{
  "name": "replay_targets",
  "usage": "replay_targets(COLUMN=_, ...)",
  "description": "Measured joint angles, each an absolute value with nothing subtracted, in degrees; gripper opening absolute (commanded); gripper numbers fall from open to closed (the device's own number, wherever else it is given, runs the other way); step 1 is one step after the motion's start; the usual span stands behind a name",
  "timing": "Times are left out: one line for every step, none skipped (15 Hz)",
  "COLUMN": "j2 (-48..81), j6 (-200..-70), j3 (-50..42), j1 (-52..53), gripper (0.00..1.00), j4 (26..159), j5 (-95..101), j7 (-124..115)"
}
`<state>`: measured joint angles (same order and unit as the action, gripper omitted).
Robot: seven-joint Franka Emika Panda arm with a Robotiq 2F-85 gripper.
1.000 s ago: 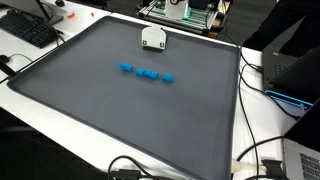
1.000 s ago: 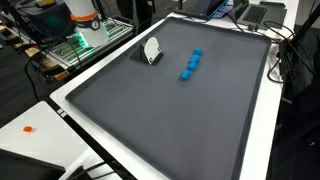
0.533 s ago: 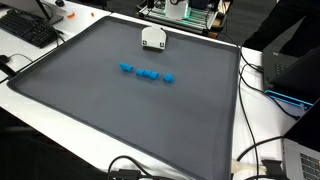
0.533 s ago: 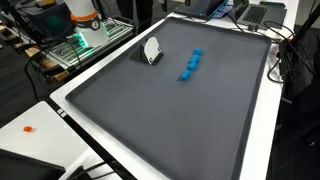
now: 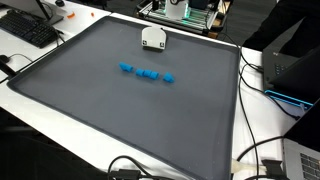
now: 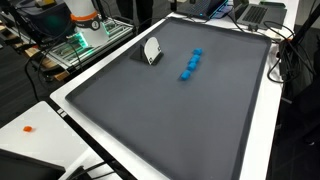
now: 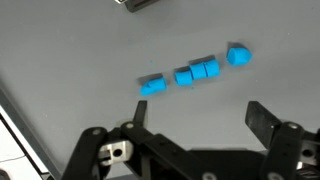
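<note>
Several small blue blocks lie in a short row on a dark grey mat, seen in both exterior views (image 5: 147,73) (image 6: 190,65) and in the wrist view (image 7: 195,72). The mat (image 5: 100,110) (image 6: 180,120) covers most of the table. My gripper (image 7: 200,120) shows only in the wrist view. It is open and empty, hanging above the mat a little short of the blue row. Its two dark fingers stand wide apart. A small upright white plate with a dark base stands near the mat's far edge; its corner shows in the wrist view (image 7: 135,3).
A black keyboard (image 5: 28,30) lies off one corner of the mat. A circuit rig with green lights (image 5: 185,12) (image 6: 85,45) stands behind the table. Cables (image 5: 260,160) and a laptop (image 5: 300,155) lie along one side. A small orange item (image 6: 28,128) lies on the white table edge.
</note>
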<state>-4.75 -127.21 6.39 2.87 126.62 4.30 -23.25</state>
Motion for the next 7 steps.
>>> replay_targets(j2=-4.4, j6=-127.2, j3=6.4, j1=3.0, gripper=1.00, j4=126.3, j5=4.3, j7=-22.7)
replay_targets(j2=-4.2, j6=-127.2, j3=6.4, j1=3.2, gripper=1.00, j4=126.1, j5=4.3, j7=-22.2)
replay_targets(j2=-4.0, j6=-127.3, j3=6.4, j1=3.3, gripper=1.00, j4=126.0, j5=4.3, j7=-21.7)
replay_targets(j2=-3.9, j6=-127.3, j3=6.4, j1=3.4, gripper=1.00, j4=125.9, j5=4.3, j7=-21.5)
replay_targets(j2=-3.9, j6=-127.3, j3=6.4, j1=3.3, gripper=1.00, j4=125.9, j5=4.3, j7=-21.5)
replay_targets(j2=-3.9, j6=-127.3, j3=6.4, j1=3.3, gripper=1.00, j4=125.9, j5=4.3, j7=-21.5)
replay_targets(j2=-3.9, j6=-127.3, j3=6.4, j1=3.3, gripper=1.00, j4=125.9, j5=4.3, j7=-21.5)
